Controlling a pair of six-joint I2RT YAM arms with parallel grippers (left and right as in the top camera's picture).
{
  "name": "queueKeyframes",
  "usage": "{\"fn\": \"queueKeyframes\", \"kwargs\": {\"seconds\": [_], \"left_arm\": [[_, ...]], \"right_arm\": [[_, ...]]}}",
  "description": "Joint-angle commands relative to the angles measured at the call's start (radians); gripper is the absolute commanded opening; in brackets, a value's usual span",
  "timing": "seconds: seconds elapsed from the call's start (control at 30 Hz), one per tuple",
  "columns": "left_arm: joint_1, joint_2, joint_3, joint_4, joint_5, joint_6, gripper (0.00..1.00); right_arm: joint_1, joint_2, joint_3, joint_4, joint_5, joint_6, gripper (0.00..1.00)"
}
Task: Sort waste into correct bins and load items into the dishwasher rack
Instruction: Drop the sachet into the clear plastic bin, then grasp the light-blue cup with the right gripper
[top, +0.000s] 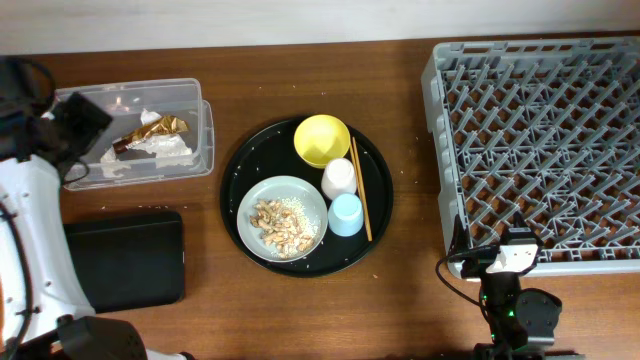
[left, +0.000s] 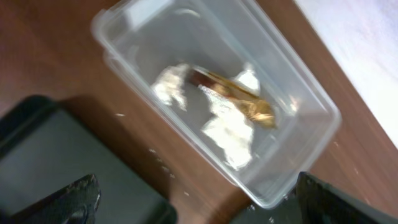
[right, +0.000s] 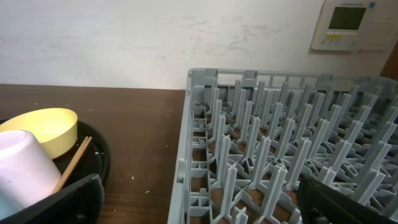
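Observation:
The clear tub (top: 205, 130) at the far left holds the gold-and-brown wrapper (top: 150, 130) and white napkins (top: 168, 147). My left gripper (top: 82, 125) hovers over the tub's left end, open and empty. In the left wrist view the wrapper (left: 236, 93) and napkins (left: 230, 134) lie in the tub (left: 311, 106), beyond the open fingers (left: 199, 211). The grey-green plate (top: 262, 195) carries food scraps (top: 280, 222). The yellow bowl (top: 321, 139), white cup (top: 339, 178), blue cup (top: 346, 214) and chopsticks (top: 361, 203) sit beside it. My right gripper (top: 495, 262) is open at the front-left corner of the rack (top: 540, 140).
The plate, bowl, cups and chopsticks all rest on a large round black tray (top: 240, 160). The flat black tray (top: 125, 260) lies in front of the tub. The right wrist view shows the rack (right: 280, 137), yellow bowl (right: 43, 127), white cup (right: 22, 165) and chopsticks (right: 73, 163).

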Motion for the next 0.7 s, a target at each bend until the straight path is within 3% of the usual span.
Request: {"fn": "queueKeyframes", "kwargs": {"seconds": [0.0, 0.03, 0.07, 0.13, 0.2, 0.27, 0.37, 0.47, 0.53, 0.67], "left_arm": [[0.031, 0.006, 0.002, -0.018, -0.03, -0.013, 0.99], [0.032, 0.006, 0.002, -0.018, -0.03, -0.013, 0.99], [0.032, 0.006, 0.002, -0.018, -0.03, -0.013, 0.99], [0.032, 0.006, 0.002, -0.018, -0.03, -0.013, 0.99], [0.032, 0.006, 0.002, -0.018, -0.03, -0.013, 0.99], [0.032, 0.006, 0.002, -0.018, -0.03, -0.013, 0.99], [0.032, 0.006, 0.002, -0.018, -0.03, -0.013, 0.99], [0.032, 0.006, 0.002, -0.018, -0.03, -0.013, 0.99], [0.032, 0.006, 0.002, -0.018, -0.03, -0.013, 0.99], [0.032, 0.006, 0.002, -0.018, -0.03, -0.013, 0.99]], "right_arm": [[0.005, -0.006, -0.005, -0.004, -0.012, -0.003, 0.98], [0.005, -0.006, -0.005, -0.002, -0.015, -0.002, 0.98], [0.005, -0.006, -0.005, 0.012, -0.137, 0.076, 0.98], [0.005, -0.006, -0.005, 0.029, -0.553, 0.41, 0.98], [0.005, -0.006, -0.005, 0.098, -0.74, 0.69, 0.98], [0.005, -0.006, -0.005, 0.165, -0.717, 0.874, 0.98], [0.005, -0.006, 0.007, 0.376, -0.695, 0.965, 0.98], [0.005, 0.051, 0.13, 0.348, -0.657, 0.943, 0.98], [0.005, 0.18, 0.271, 0.255, -0.66, 0.829, 0.98], [0.006, 0.599, 0.694, -0.115, -0.724, 0.5, 0.98]]}}
